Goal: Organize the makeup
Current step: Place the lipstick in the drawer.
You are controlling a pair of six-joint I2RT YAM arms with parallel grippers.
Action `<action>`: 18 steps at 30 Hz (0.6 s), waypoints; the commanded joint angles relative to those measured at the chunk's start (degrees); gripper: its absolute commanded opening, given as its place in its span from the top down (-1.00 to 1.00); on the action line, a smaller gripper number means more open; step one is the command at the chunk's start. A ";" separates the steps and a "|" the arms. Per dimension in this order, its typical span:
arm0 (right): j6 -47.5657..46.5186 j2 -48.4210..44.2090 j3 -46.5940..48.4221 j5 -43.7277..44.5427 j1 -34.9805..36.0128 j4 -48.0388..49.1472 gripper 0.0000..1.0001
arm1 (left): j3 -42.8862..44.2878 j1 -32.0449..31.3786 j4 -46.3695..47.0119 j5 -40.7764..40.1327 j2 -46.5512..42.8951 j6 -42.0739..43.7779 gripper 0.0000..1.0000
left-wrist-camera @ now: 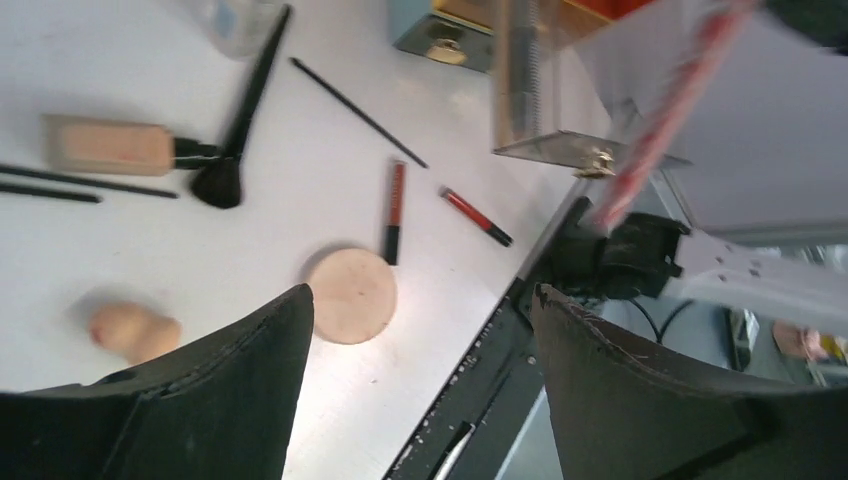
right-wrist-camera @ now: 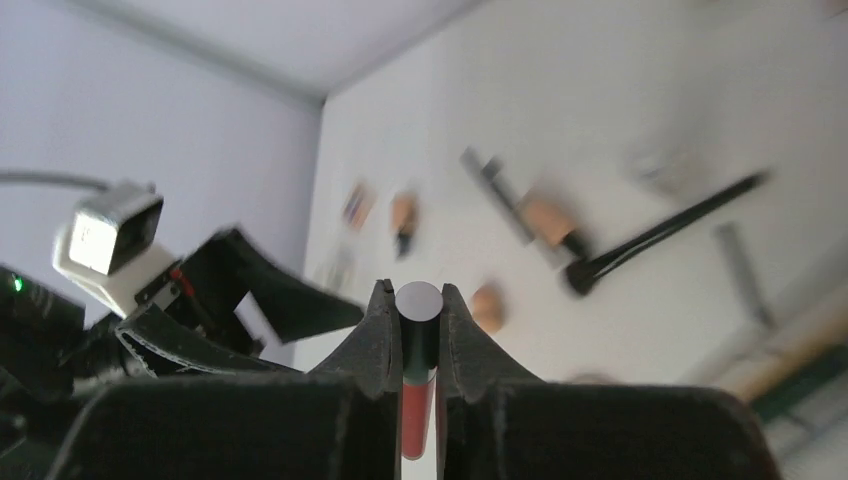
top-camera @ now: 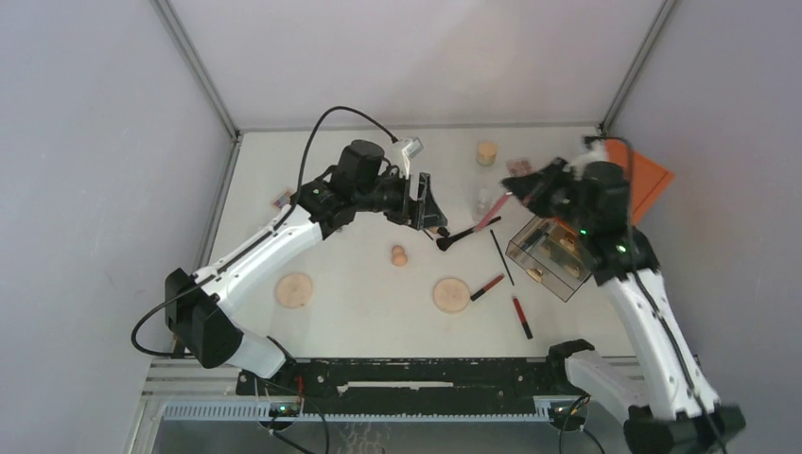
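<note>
Near the bottom of the top view, a red pencil (top-camera: 521, 317) lies flat on the table (top-camera: 359, 317), right of a round tan disc (top-camera: 451, 294). Higher up lies a black brush (top-camera: 468, 234). The left gripper (left-wrist-camera: 420, 300) has its jaws spread wide (the table shows between them). The right gripper (right-wrist-camera: 418, 295) pinches a red stick (right-wrist-camera: 417, 420), up in the air near the clear box (top-camera: 553, 255).
</note>
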 commanded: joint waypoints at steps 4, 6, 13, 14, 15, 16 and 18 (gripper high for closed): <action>-16.22 -14.53 3.66 11.73 -20.60 -18.32 1.00 | 2.72 5.95 -8.60 -16.92 3.12 -2.38 -0.67; -18.81 -15.16 4.34 12.87 -24.27 -21.42 1.00 | 3.86 7.02 -9.54 -19.84 5.75 -4.04 -0.66; -21.45 -13.16 4.42 17.12 -25.55 -26.42 1.00 | 8.55 11.78 -11.77 -23.88 16.95 -9.34 -0.67; -21.61 -12.41 4.01 16.53 -25.58 -26.70 1.00 | 9.23 12.40 -11.74 -23.99 18.51 -10.07 -0.66; -21.72 -11.60 3.44 15.86 -25.63 -26.79 1.00 | 10.01 12.48 -11.81 -24.40 20.25 -10.65 -0.66; -21.68 -10.77 2.76 15.27 -25.61 -26.92 1.00 | 10.93 12.49 -11.82 -25.06 21.87 -10.81 -0.66; -21.51 -9.33 1.06 13.39 -25.67 -26.32 1.00 | 13.51 12.50 -13.04 -26.16 24.78 -11.33 -0.66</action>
